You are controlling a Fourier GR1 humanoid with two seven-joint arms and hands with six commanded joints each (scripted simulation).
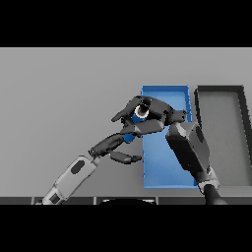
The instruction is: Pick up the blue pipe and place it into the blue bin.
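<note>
The blue pipe (133, 129) is off the desk (64, 98), clasped in the right hand (150, 115), whose fingers (123, 114) are curled round it; one blue end shows by the hand's top and another below the palm. Hand and pipe sit over the left edge of the blue bin (167, 162). The left hand (110, 147) is just below, fingers loosely extended, thumb apart, holding nothing. A dark grey bin (221, 142) stands just right of the blue one
</note>
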